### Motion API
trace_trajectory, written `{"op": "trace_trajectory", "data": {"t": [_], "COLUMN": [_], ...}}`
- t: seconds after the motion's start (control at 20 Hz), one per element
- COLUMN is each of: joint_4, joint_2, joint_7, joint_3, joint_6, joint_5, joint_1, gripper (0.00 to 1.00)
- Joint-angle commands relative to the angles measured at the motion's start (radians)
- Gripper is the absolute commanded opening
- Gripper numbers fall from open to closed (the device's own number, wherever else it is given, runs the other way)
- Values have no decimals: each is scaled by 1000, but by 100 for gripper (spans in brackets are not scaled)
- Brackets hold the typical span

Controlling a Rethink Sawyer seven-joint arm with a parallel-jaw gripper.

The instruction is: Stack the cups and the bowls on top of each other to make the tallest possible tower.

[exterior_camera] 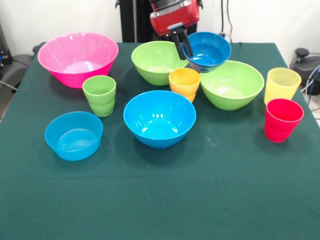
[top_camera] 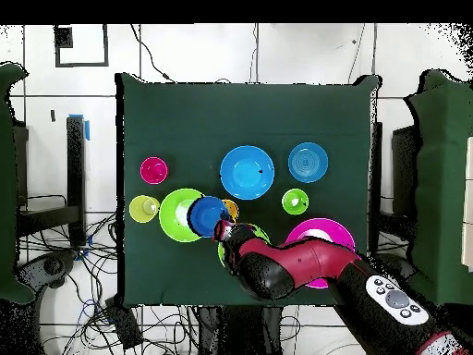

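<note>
My gripper is shut on the near-left rim of the small dark blue bowl and holds it slightly tilted above the table, between the two lime green bowls. In the overhead view the gripper holds this bowl partly over one green bowl. The orange-yellow cup stands just in front. The pink bowl, green cup, bright blue bowl, light blue bowl, pale yellow cup and red cup stand apart.
All pieces but the held dark blue bowl stand upright on the dark green table. The arm covers part of the pink bowl and the second green bowl in the overhead view. Cables and equipment lie on the floor round the table.
</note>
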Motion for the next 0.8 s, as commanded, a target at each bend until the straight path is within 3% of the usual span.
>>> {"op": "trace_trajectory", "data": {"t": [0.05,0.35,0.8], "joint_4": [-99,-103,-162], "joint_2": [24,24,93], "joint_7": [-113,-155,-214], "joint_3": [84,140,190], "joint_6": [104,169,226], "joint_5": [-73,-62,-97], "joint_1": [-51,-104,-155], "gripper": [0,0,0]}}
